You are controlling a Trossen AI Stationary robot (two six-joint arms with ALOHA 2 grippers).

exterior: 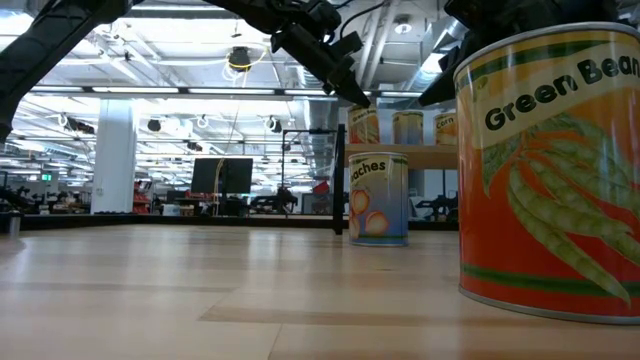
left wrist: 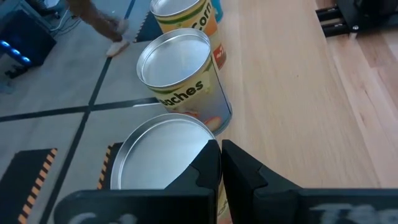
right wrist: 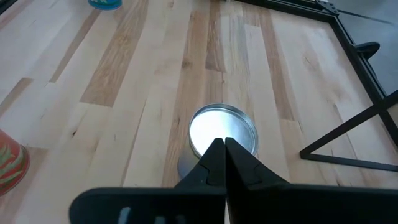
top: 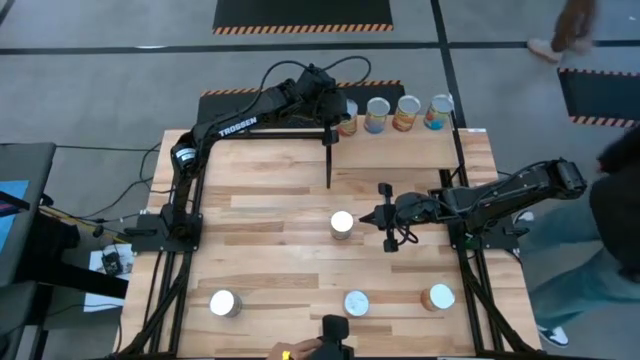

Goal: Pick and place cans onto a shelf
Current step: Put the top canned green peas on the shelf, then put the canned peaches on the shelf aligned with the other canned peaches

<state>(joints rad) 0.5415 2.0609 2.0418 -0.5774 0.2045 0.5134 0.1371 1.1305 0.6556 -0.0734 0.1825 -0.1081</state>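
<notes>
Silver-lidded can partly behind closed right end effector — left end effector closed too.

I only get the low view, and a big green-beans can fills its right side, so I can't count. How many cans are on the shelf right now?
Observer: Four cans stand in a row on the shelf: one half under the left arm, then three more.
Operator: And how many are on the table?
Observer: Four: a central can and three along the near edge.
Operator: Is the right gripper holding one?
Observer: No. The right gripper is shut and empty, its tip short of the central can's lid.
</notes>
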